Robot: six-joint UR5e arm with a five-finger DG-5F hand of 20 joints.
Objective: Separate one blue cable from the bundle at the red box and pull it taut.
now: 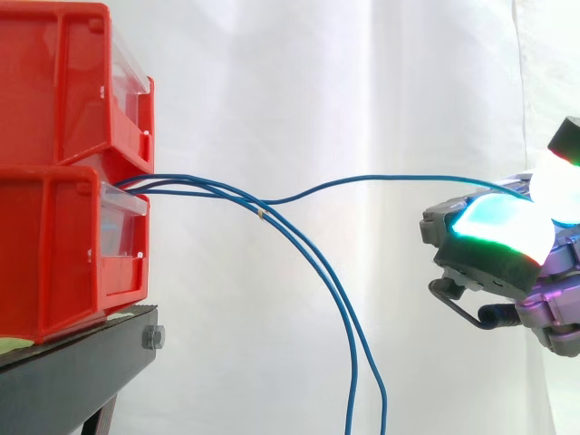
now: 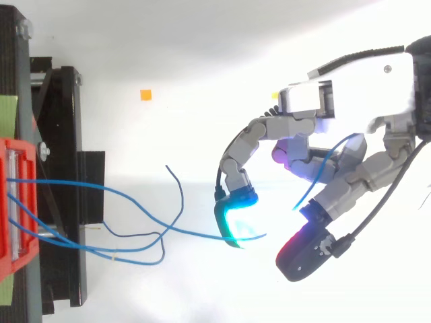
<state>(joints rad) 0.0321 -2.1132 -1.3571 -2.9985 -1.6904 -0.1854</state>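
Rightward, before white curtain [image 1: 317,91], robot hand [image 2: 296,128] tight around one blue cable [image 1: 390,178] from red bins [image 1: 54,91] on black stand [image 1: 72,372].

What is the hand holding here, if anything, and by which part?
One blue cable, apparently pinched between the glowing pads of the hand at its far stretch, away from the red bins; it sags slightly. The other cables hang free.
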